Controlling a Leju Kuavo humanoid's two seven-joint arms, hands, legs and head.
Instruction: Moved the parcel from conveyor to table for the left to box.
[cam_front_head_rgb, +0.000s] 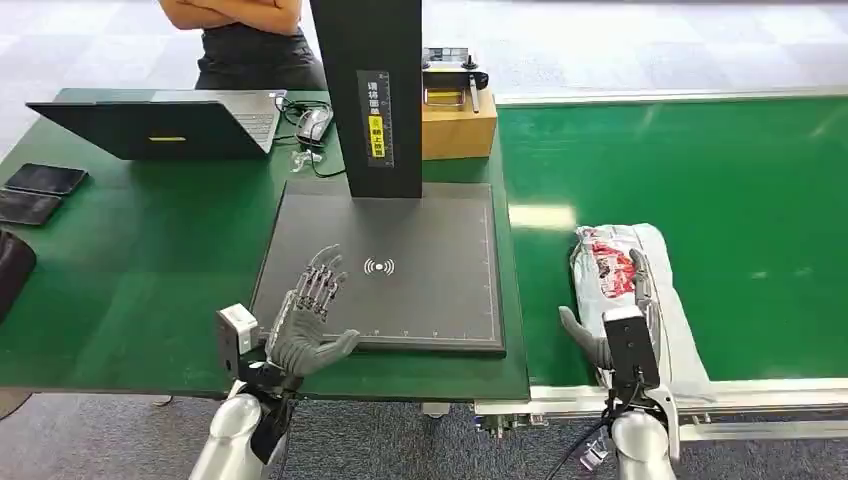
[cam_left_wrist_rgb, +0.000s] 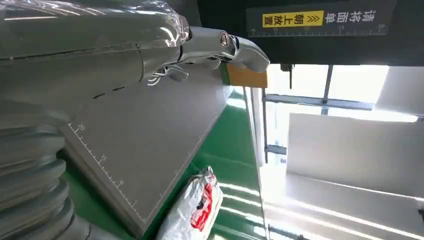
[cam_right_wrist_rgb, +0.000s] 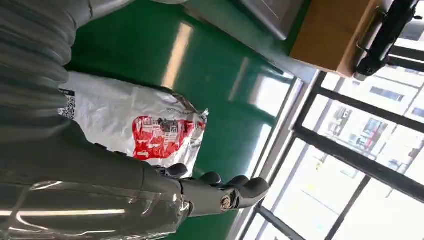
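Observation:
The parcel (cam_front_head_rgb: 605, 262), a white plastic bag with a red print, lies on the green conveyor (cam_front_head_rgb: 720, 180) near its front edge. My right hand (cam_front_head_rgb: 622, 312) is over the parcel's near end, fingers stretched along its top and thumb spread out to its left side. In the right wrist view the parcel (cam_right_wrist_rgb: 145, 125) lies beside my right hand (cam_right_wrist_rgb: 150, 195), whose fingers are extended and not wrapped round it. My left hand (cam_front_head_rgb: 310, 315) hovers open over the dark scanning mat (cam_front_head_rgb: 430, 300) on the table. The left wrist view shows the parcel (cam_left_wrist_rgb: 195, 207) past the mat's edge.
A black post (cam_front_head_rgb: 365, 90) rises from the back of the mat, with a wooden box (cam_front_head_rgb: 458, 125) beside it. A laptop (cam_front_head_rgb: 170, 125), a mouse (cam_front_head_rgb: 313, 125) and phones (cam_front_head_rgb: 45, 180) lie on the green table (cam_front_head_rgb: 140, 270). A person (cam_front_head_rgb: 245, 40) stands behind the table.

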